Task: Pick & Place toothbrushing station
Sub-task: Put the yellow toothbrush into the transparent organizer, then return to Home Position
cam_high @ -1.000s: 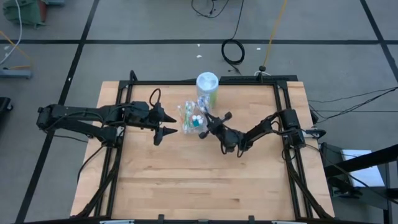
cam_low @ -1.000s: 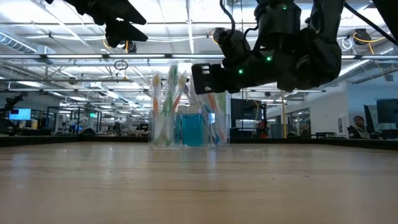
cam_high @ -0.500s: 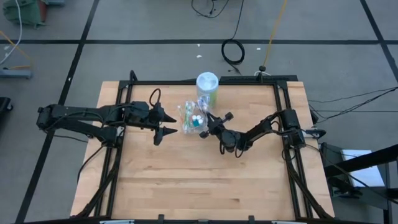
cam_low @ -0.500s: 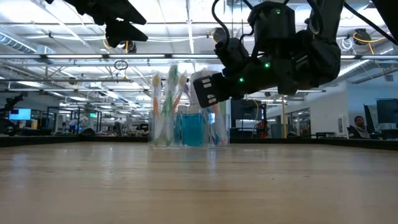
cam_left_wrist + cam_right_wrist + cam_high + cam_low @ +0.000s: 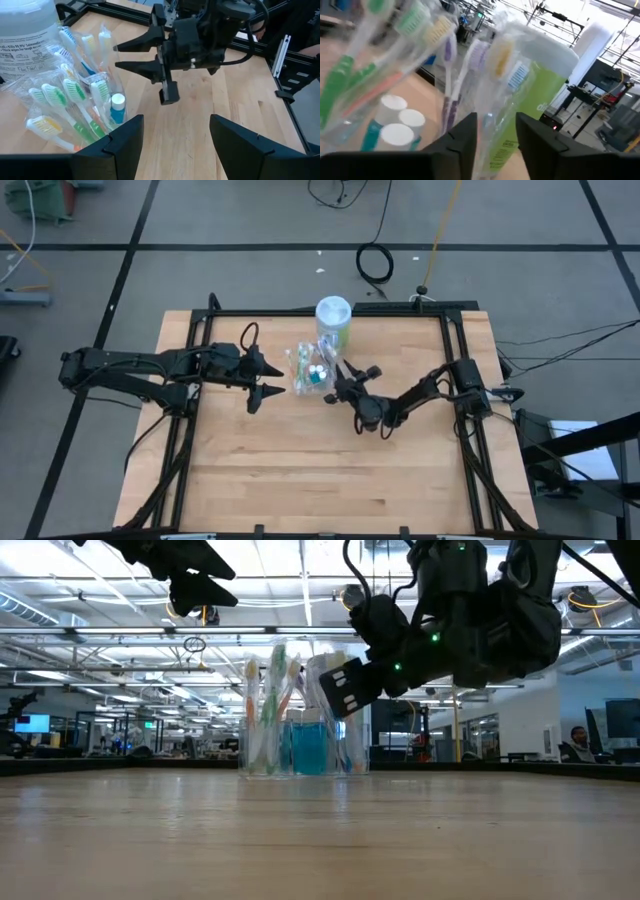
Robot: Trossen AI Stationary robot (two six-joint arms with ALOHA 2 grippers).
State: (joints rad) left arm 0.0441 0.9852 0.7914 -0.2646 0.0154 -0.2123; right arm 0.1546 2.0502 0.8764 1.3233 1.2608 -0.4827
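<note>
High view, right hand (image 5: 337,376) now parted, drawn back from toothbrushes (image 5: 305,368)

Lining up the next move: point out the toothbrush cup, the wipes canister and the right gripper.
toothbrush cup (image 5: 308,370), high view, its clear side.
wipes canister (image 5: 333,313), high view, its white lid.
right gripper (image 5: 116,56), left wrist view, between open fingertips.

Pale wood table (image 5: 300,470), clear plastic cup (image 5: 107,107)

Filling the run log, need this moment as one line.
right gripper: open, empty, beside toothbrush cup | left gripper: open, empty, waiting left of cup | green-labelled bottle: upright behind cup
</note>
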